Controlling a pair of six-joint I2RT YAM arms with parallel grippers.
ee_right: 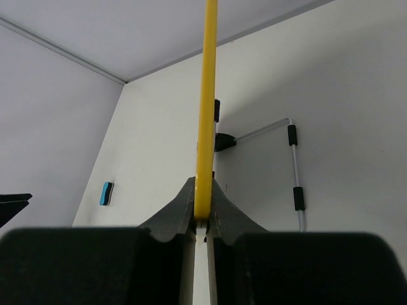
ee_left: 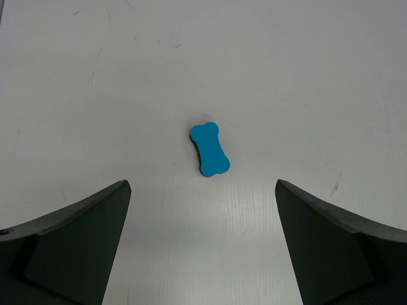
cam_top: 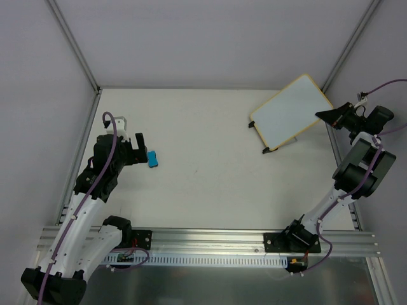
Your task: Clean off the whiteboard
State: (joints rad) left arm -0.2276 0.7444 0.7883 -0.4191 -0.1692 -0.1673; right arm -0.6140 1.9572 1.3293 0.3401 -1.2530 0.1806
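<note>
The right gripper point(cam_top: 321, 115) is pinched on the rim of the whiteboard point(cam_top: 289, 111), holding it tilted off the tabletop point(cam_top: 203, 190) at the far right corner. In the right wrist view the yellow rim point(ee_right: 206, 95) runs straight up from between the pressed fingers.

The blue eraser point(ee_left: 210, 149) lies well to the left of the whiteboard. The left gripper point(ee_left: 202, 184) hovers over it with fingers spread wide.

The step in hand is probably picking up the eraser. The left gripper should centre over it, turn to match its slant, lower straight down and close across its narrow waist. The dark felt side should be left free to wipe. The right gripper should hold the whiteboard firmly.
</note>
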